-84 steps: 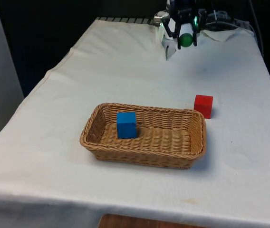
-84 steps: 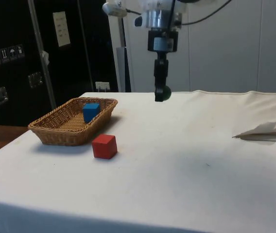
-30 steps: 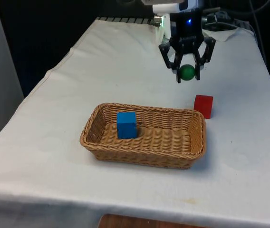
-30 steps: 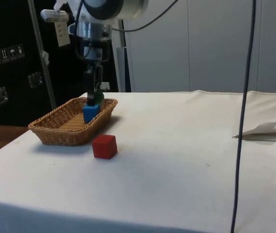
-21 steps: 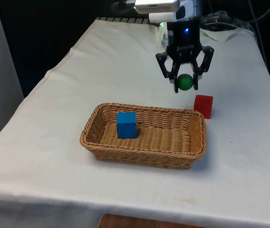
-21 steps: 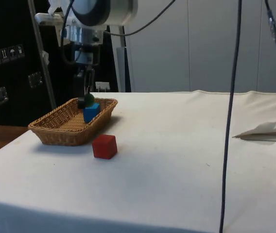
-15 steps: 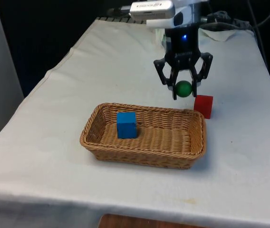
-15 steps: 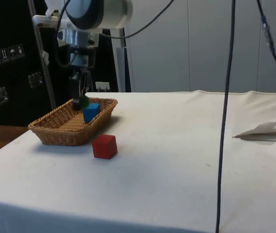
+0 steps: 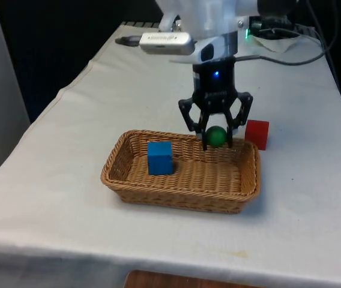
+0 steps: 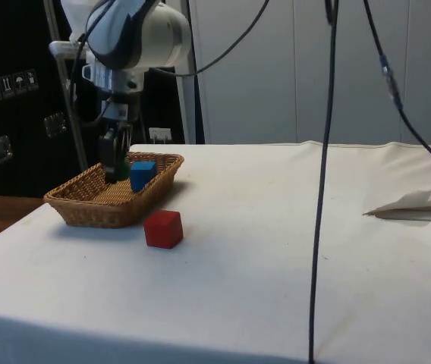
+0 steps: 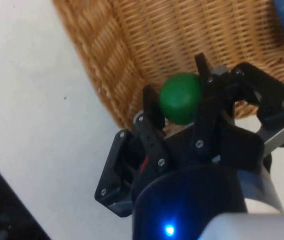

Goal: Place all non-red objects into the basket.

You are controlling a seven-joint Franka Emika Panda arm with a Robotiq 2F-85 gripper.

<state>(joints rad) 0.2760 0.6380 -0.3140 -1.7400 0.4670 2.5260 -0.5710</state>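
One wide table under a white cloth (image 9: 50,198) carries everything here, and near its front sits the long woven wicker basket (image 9: 128,192), with a blue wooden cube (image 9: 159,157) already resting on its floor toward the front view's left. Just outside the basket's far corner, on the front view's right, stands a red wooden cube (image 9: 257,133), which the task leaves where it is.

The black two-finger gripper (image 9: 217,137) hangs over the basket's far wall, toward the front view's right, its fingers clamped on a small green ball (image 9: 216,136). In the wrist view the green ball (image 11: 181,98) sits between the pads above the weave, close to the rim rather than over the middle of the floor. In the side view the gripper (image 10: 114,173) is low, near rim height, just beside the blue cube (image 10: 142,174).

To my eye the step in hand is the release. A ball will roll, so I would carry it a little further inward, clear of the wall, and lower it close to the wicker floor before parting the fingers, keeping to the open stretch away from the blue cube. Letting go this near the rim risks a bounce off the wall and out toward the red cube.
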